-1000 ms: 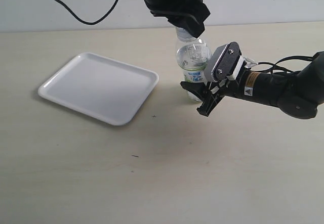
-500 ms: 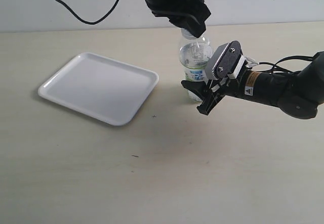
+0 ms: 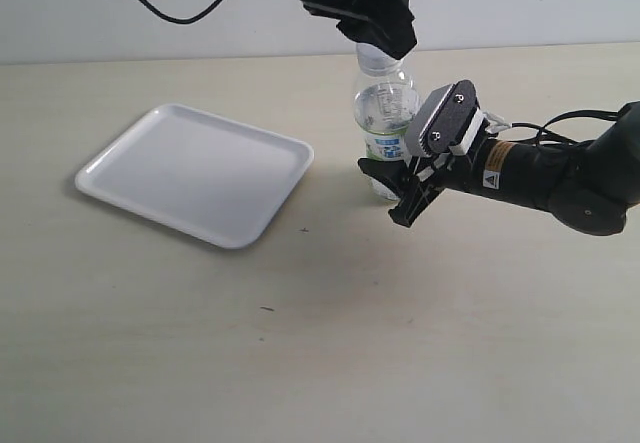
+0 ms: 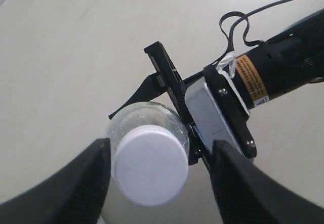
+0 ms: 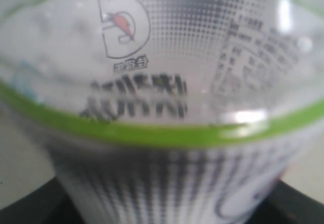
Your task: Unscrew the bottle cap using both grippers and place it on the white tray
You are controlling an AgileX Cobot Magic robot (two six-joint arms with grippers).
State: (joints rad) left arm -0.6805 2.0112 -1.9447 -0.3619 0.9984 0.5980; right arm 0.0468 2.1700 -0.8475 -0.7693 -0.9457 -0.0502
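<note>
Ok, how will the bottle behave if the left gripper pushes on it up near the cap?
The bottle stands tall on a narrow base, so a push up top would likely tip it. The right gripper, clamped low around it, should resist that. Its clear, thin-looking wall will probably flex when squeezed. The label looks smooth, so it may slip and turn.

The bottle cap is showing plain white, and my left gripper is framing it in matt black. The bottle is looking clear. Its label is carrying a bright green band on white, a fine grey dot pattern, dark lettering and a small red-orange mark. My right gripper is showing black, with a grey plate and an orange-and-white sticker. The tray is gleaming white on the pale beige table.
</note>
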